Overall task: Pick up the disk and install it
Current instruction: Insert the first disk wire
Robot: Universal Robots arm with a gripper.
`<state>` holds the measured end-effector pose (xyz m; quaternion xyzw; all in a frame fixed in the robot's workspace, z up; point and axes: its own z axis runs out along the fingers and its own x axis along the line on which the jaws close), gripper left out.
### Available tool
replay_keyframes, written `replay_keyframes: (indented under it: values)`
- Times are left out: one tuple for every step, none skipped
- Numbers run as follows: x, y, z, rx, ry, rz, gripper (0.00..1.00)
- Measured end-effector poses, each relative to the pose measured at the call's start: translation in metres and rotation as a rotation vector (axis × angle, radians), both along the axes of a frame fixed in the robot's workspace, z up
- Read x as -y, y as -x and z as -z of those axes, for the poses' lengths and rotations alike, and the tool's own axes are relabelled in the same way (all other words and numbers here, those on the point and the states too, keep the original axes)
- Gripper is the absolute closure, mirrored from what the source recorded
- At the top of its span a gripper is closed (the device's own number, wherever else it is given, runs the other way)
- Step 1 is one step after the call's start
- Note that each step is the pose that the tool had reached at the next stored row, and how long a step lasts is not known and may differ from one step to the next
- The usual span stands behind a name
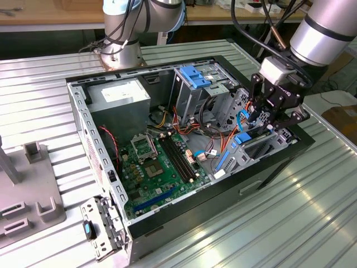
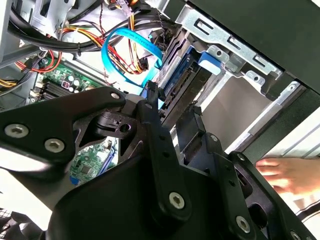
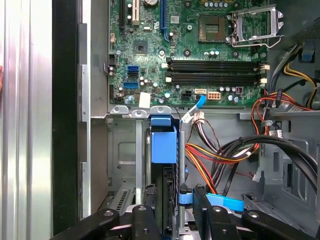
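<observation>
Blue-framed disk (image 3: 164, 145) — slim, edge-on — beneath black gripper (image 3: 174, 194).

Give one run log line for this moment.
gripper: at drive cage | disk: on edge in cage slot | computer case: open

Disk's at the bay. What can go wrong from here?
1. The blue cable loops right beside the claw and could snag.
2. A person's hand rests by the case, near the claw: collision risk.
3. The disk stands edge-on in the narrow bay; any tilt may jam it.
</observation>
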<state>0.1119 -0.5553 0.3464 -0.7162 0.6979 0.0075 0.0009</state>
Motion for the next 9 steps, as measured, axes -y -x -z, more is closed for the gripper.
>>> replay_keyframes:
  values:
    - [0.0000,0.0000,0.0000,0.0000,0.0000,0.000,0.58]
    - [0.0000,0.0000,0.0000,0.0000,0.0000,0.000,0.58]
    - [0.0000,0.0000,0.0001,0.0000,0.0000,0.000,0.58]
    - [-0.0001,0.0000,0.0008,0.0000,-0.0004,0.000,0.58]
    - [-0.0001,-0.0006,0.0013,0.0000,-0.0001,0.000,0.58]
    - [-0.0002,-0.0010,0.0014,0.0000,0.0001,0.000,0.58]
    - [-0.0004,-0.0013,0.0016,0.0000,-0.0001,0.000,0.58]
    - [-0.0004,-0.0016,0.0016,0.0000,-0.0001,0.000,0.58]
    - [-0.0005,-0.0020,0.0016,0.0000,-0.0001,0.000,0.58]
